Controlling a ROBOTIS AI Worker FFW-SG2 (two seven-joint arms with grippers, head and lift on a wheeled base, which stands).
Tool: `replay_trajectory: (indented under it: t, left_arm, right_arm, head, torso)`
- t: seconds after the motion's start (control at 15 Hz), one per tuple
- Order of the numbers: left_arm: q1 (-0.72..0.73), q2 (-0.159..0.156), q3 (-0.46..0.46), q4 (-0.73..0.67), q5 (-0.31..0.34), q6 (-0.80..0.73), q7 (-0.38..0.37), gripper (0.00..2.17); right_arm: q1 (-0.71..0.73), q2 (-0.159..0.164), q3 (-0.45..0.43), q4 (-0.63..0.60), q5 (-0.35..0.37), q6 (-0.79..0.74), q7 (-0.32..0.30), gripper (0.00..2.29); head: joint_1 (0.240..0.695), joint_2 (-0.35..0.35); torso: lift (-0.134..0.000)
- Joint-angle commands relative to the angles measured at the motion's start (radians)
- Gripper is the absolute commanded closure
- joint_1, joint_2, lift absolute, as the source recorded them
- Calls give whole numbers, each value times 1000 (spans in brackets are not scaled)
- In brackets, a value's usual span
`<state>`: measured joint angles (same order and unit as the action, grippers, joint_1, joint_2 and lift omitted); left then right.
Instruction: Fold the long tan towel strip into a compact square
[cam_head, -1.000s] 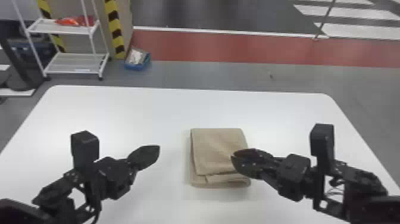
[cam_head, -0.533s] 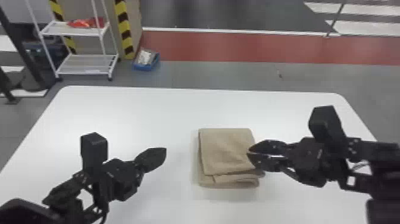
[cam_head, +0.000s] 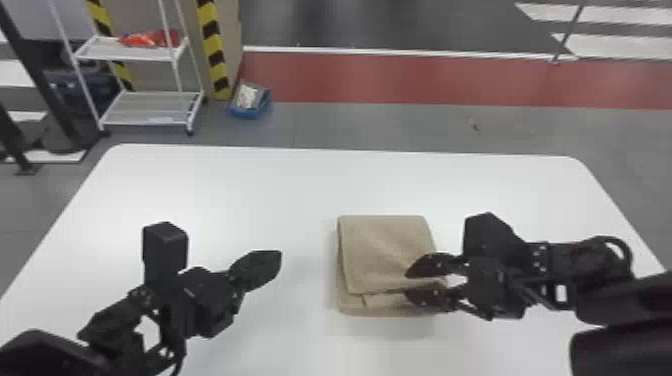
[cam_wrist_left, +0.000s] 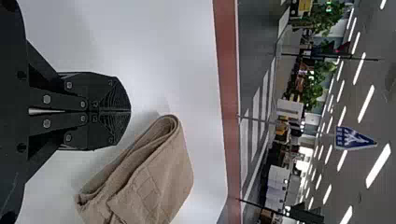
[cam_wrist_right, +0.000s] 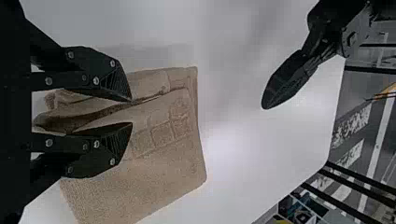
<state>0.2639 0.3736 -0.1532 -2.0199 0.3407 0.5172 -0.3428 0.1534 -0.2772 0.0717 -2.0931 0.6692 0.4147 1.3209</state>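
"So, how did we stand?"

"We had the right gripper (cam_head: 407, 284) spread at the right side of the towel (cam_head: 382, 245), a fold showing between its tips, and the left gripper (cam_head: 279, 256) pressed together, left of the towel."

"And our towel?"

"Folded on the desk (cam_head: 270, 190), nearer the right edge than the left."

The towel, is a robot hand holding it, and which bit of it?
No, nothing is held. The right gripper is at the towel with its fingers apart, and the left gripper is shut on nothing.
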Motion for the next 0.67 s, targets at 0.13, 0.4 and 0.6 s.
replay_trajectory:
  t: [0.13, 0.4, 0.6]
  left_arm:
    - [2, 4, 6, 0, 0, 1, -1, 1723]
    - [-6, 1, 6, 0, 1, 1, -1, 1723]
    - [-12, -4, 6, 1, 1, 1, 1, 1723]
  right_arm:
    - [-44, 1, 33, 50, 47, -1, -2, 836]
    - [-63, 1, 59, 79, 52, 2, 20, 836]
    - [-71, 0, 76, 88, 66, 2, 27, 836]
  head:
    - [695, -41]
    - [695, -36]
    - [695, -27]
  torso:
    - [-124]
    - [-124]
    - [-124]
